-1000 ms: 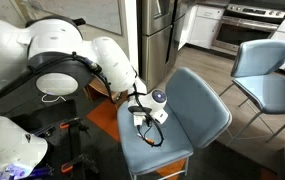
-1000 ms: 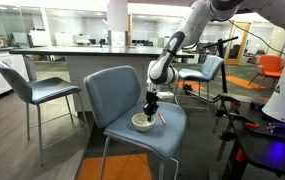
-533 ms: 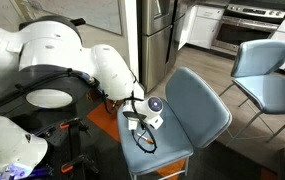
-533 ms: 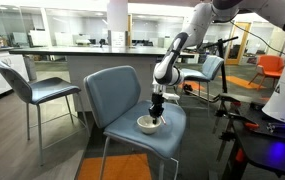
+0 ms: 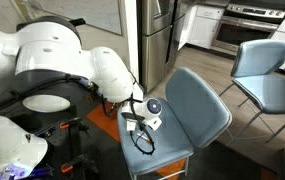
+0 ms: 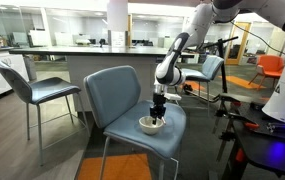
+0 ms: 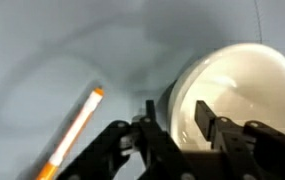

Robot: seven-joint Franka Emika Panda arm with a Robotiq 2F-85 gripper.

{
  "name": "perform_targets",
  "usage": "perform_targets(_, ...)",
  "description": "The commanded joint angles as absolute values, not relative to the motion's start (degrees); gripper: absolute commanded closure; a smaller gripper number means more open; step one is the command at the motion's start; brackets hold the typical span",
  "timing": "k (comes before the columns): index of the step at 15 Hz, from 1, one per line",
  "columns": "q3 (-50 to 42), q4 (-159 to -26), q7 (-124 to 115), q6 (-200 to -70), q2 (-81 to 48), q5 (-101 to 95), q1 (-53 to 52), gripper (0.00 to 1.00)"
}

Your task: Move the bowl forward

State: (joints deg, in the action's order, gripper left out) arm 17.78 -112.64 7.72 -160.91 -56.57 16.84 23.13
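Moved: gripper [image 6: 158, 113] and bowl [image 6: 152, 125] had slid together a little rightward across the seat in an exterior view since a second ago.
Jaws: about half open, letting go of the bowl's rim; in the wrist view one of the fingers [image 7: 162, 125] sat outside the wall and the other inside.
Bowl: white, cream inside, upright on the surface [image 6: 120, 122], toward its front right part.
Stick: thin orange stick [image 7: 74, 132] lay on the surface beside the bowl, not touching it, left of the jaws in the wrist view.
Surface: blue-grey chair seat, its backrest behind the bowl.
Arm: white arm [image 6: 174, 55] reached down from above.
Background: second chair [image 6: 37, 90] stood well apart.
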Motion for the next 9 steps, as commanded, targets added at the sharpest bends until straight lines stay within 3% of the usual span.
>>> perform_targets(1, 18.5, -116.6, 9.9, -164.4, -53.5, 18.0, 23.7, 0.19)
perform_targets(4, 18.4, -119.6, 9.5, -166.2, -50.4, 17.3, 23.5, 0.0)
perform_targets(9, 15.2, -127.1, 6.8, -164.7, -40.1, 15.6, 18.3, 0.0)
